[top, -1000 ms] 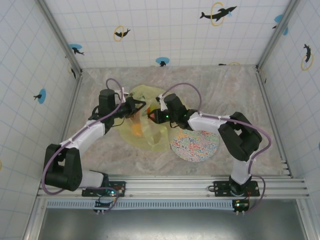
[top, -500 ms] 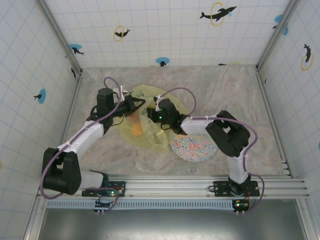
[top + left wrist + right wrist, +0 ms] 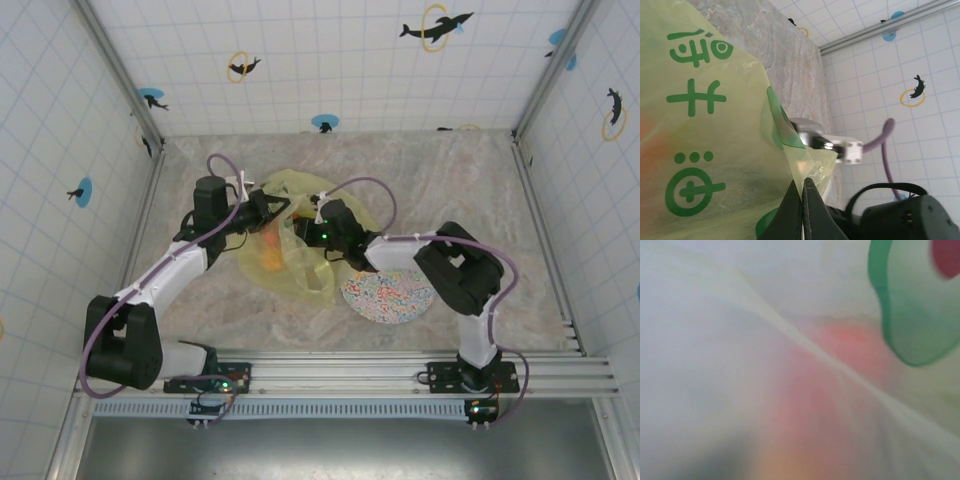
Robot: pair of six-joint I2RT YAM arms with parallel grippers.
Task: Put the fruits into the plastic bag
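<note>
The yellow-green plastic bag [image 3: 300, 262] with green print lies mid-table. My left gripper [image 3: 277, 209] is shut on the bag's upper edge, and in the left wrist view its jaws [image 3: 803, 188] pinch a fold of the film [image 3: 705, 125]. My right gripper [image 3: 305, 233] is pushed into the bag's mouth from the right, its fingers hidden by plastic. An orange fruit [image 3: 271, 256] shows through the bag. In the right wrist view everything is blurred: bag film, a reddish-pink fruit shape [image 3: 840, 375] and green print [image 3: 910, 310].
The round multicoloured speckled plate [image 3: 388, 292] sits right of the bag, under my right forearm. Tiled walls close the table on three sides. The right arm's wrist [image 3: 840, 147] is seen beyond the bag in the left wrist view.
My right gripper has moved only slightly left at the bag's mouth, and the red piece seen near its tip still shows. The left gripper keeps its hold on the edge.
</note>
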